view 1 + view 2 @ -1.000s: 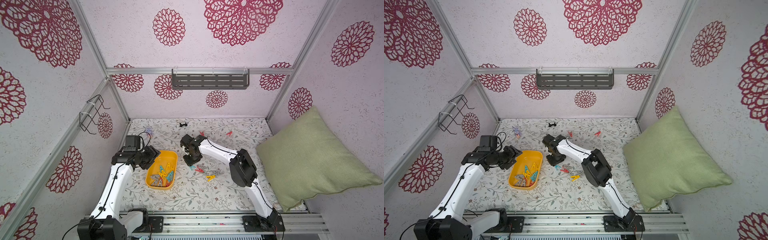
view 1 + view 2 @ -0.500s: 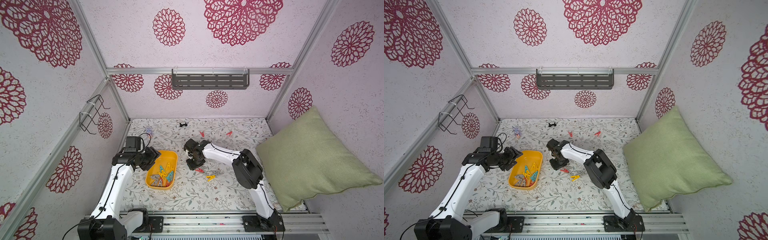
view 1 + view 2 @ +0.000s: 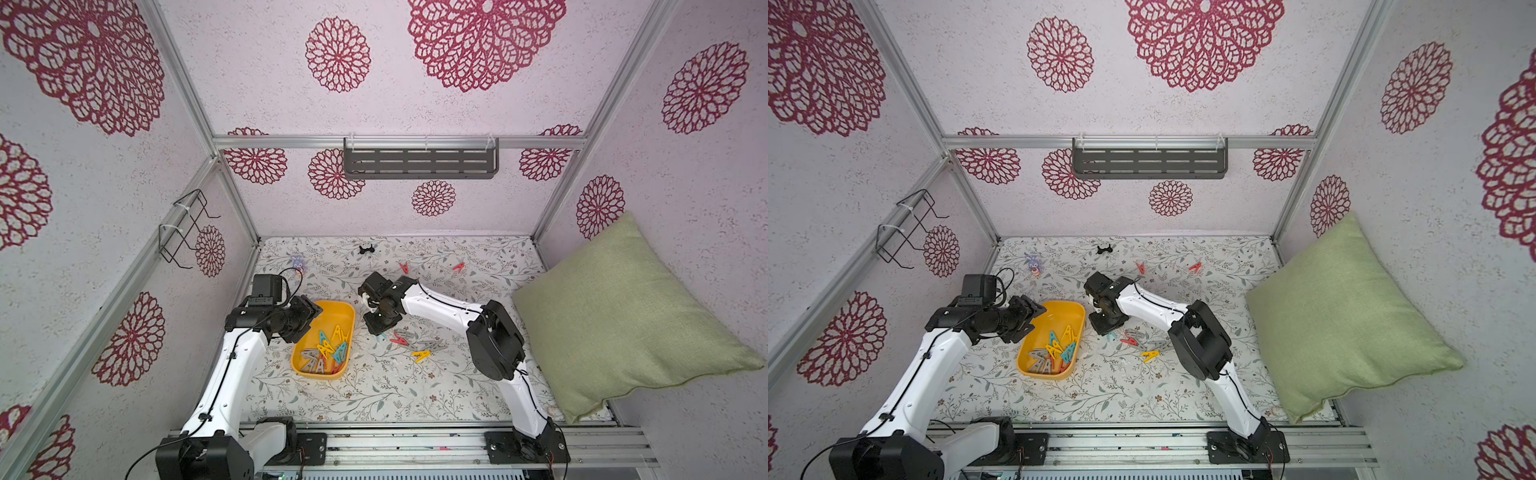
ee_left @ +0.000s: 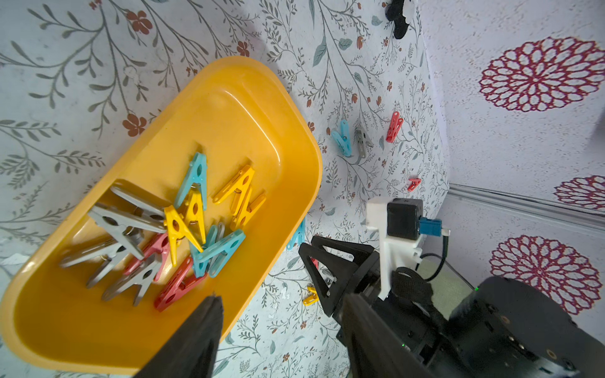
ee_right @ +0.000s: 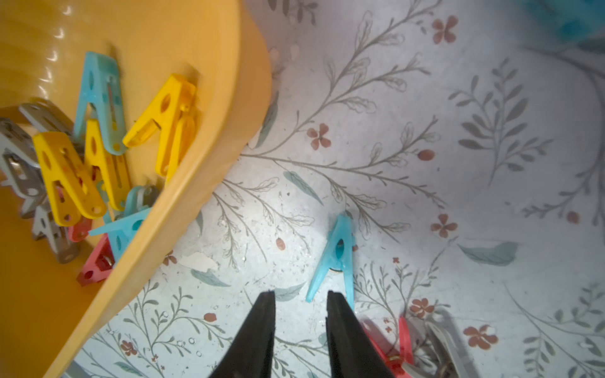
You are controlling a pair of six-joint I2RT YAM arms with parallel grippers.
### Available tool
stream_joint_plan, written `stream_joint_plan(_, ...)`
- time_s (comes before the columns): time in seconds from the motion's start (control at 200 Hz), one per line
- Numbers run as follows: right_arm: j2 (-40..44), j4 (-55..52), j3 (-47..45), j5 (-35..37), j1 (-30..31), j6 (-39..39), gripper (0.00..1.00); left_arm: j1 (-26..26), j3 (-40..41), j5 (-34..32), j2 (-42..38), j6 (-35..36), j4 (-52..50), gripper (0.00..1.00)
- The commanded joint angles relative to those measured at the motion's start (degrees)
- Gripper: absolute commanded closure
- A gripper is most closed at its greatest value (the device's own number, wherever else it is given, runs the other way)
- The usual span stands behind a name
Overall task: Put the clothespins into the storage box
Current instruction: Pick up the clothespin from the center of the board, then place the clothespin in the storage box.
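The yellow-orange storage box point(image 3: 332, 307) point(image 3: 1054, 316) point(image 4: 229, 114) point(image 5: 183, 32) lies left of centre with several clothespins point(image 3: 328, 351) point(image 4: 183, 225) piled in its near half. My left gripper point(image 3: 311, 311) point(image 4: 283, 297) hovers at the box's far left corner, open and empty. Low over the table, just right of the box, my right gripper point(image 3: 376, 328) point(image 5: 299, 294) is open and empty. A teal clothespin point(image 5: 337, 255) lies just off one of its fingertips. Loose red point(image 3: 398, 340), grey point(image 3: 428, 345) and yellow point(image 3: 420, 355) clothespins lie beside it. Two red ones point(image 3: 404, 268) point(image 3: 458, 267) lie farther back.
A green pillow point(image 3: 615, 316) leans against the right wall and covers the table's right side. A small black clip point(image 3: 366, 249) and a blue bunny figure point(image 3: 297, 262) sit near the back wall. A grey slotted shelf point(image 3: 419, 163) and a wire rack point(image 3: 183, 232) hang on the walls.
My right gripper has come nearer to the box's right wall, and its jaws have narrowed a little. The left arm has barely moved.
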State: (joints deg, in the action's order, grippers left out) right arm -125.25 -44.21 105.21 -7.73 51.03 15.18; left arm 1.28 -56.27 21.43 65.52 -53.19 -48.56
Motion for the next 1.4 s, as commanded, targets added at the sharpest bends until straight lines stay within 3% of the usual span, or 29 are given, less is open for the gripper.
stream_joint_plan(0.0, -0.6, -2.0, 1.0, -0.7, 0.2, 1.3, 0.68, 0.1, 0.4, 0.3, -0.4, 0.4, 1.1, 0.35)
stream_joint_plan(0.555, -2.4, 0.4, -3.4, -1.0, 0.7, 2.7, 0.74, 0.1, 0.9, 0.2, -1.4, 0.2, 0.6, 0.35)
stream_joint_plan(0.8, -2.3, -0.6, -1.4, 0.9, 0.5, 2.7, 0.94, 0.1, 0.7, 0.1, -1.4, 0.2, 0.6, 0.35)
stream_joint_plan(0.875, -2.2, -2.1, 1.6, 2.1, 0.5, 2.5, 1.00, 0.1, 0.3, 0.0, -1.3, 0.2, 0.6, 0.35)
stream_joint_plan(1.051, -4.0, -8.1, 14.6, 3.2, 0.8, 1.1, 1.00, 0.2, -1.7, -0.5, -0.8, 0.8, 0.4, 0.35)
stream_joint_plan(1.291, -14.1, -19.3, 43.2, -0.7, 3.7, -0.4, 1.00, 3.2, -6.5, -1.8, -0.2, 4.4, -4.1, 0.34)
stream_joint_plan(1.396, -15.2, -18.4, 44.5, -3.8, 5.2, 0.5, 0.99, 6.2, -6.8, -1.4, -1.6, 5.6, -6.0, 0.35)
